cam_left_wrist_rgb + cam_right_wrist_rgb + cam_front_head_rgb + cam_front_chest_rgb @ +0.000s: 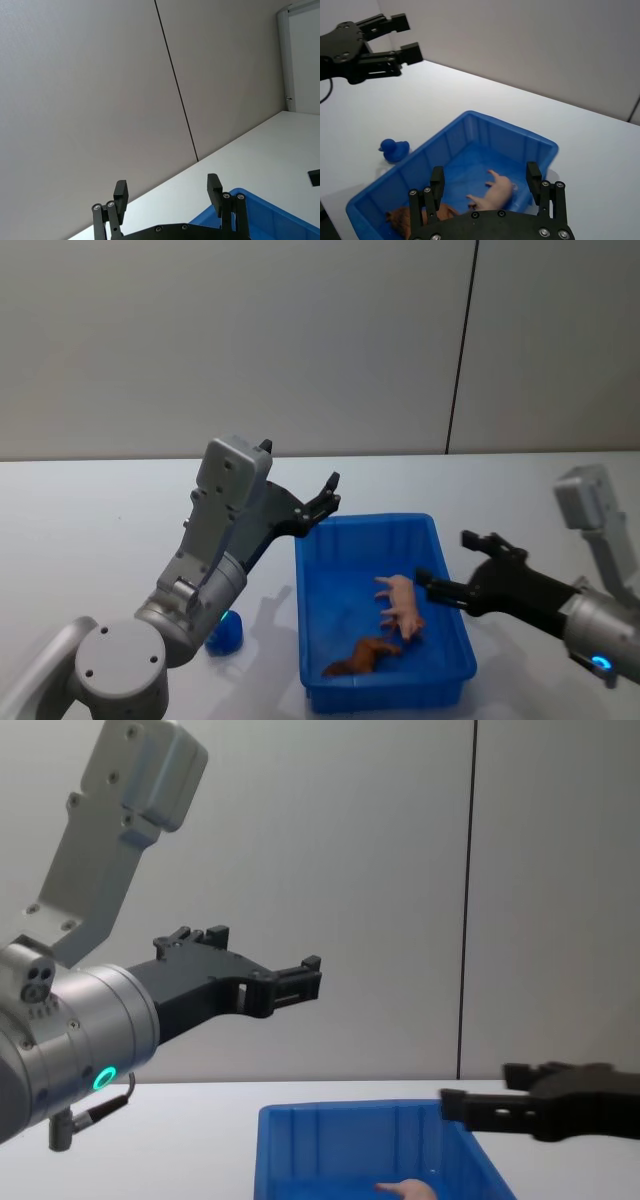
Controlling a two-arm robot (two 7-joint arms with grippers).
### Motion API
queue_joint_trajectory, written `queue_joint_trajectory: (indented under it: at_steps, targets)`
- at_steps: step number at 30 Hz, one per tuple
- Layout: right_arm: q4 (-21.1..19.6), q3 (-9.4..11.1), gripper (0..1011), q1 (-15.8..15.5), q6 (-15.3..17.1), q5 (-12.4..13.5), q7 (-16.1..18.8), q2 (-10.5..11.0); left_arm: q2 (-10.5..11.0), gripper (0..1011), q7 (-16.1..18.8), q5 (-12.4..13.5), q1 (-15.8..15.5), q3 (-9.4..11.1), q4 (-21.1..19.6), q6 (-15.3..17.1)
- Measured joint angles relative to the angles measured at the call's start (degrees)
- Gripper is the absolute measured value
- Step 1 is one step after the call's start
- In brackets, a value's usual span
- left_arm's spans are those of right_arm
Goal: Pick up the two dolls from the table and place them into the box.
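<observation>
Head view shows pink doll [402,602] and brown doll [360,655] inside box [368,521], duck [224,632] outside.

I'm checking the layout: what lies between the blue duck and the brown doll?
A strip of white table and the left wall of the box, in the head view; the duck stands outside, the brown doll lies inside.

A plain grey panelled wall [250,340] with a dark vertical seam [461,350] stands behind.
</observation>
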Motion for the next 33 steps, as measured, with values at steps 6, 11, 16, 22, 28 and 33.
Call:
queue_joint_trajectory:
  at_steps: [6, 11, 16, 22, 28, 33]
  targets:
    - [-1.14, 1.81, 1001, -2.17, -0.93, 1.59, -1.29, 2.78, 0.0, 1001, 0.0, 0.0, 0.0, 0.0, 0.0, 0.0]
    - [-1.84, 3.04, 1001, -3.98, -1.96, 2.42, -2.0, 4.9, 0.0, 1001, 0.0, 0.0, 0.0, 0.0, 0.0, 0.0]
    - [-2.24, 3.78, 1001, -5.09, -2.65, 2.88, -2.46, 6.18, 0.0, 1001, 0.0, 0.0, 0.02, -0.01, 0.0, 0.0]
    - [-2.59, 4.41, 1001, -6.0, -3.19, 3.26, -2.85, 7.26, 0.3, 1001, 0.58, 0.13, 0.46, -0.13, -0.49, 0.31]
    - [-2.81, 4.81, 1001, -6.57, -3.53, 3.48, -3.08, 7.94, 1.8, 1001, 2.07, 0.06, 2.1, -0.57, -2.47, 1.63]
    - [-2.95, 5.02, 1001, -6.86, -3.68, 3.61, -3.19, 8.27, 3.74, 1001, 3.63, -0.59, 4.22, -1.03, -4.84, 3.95]
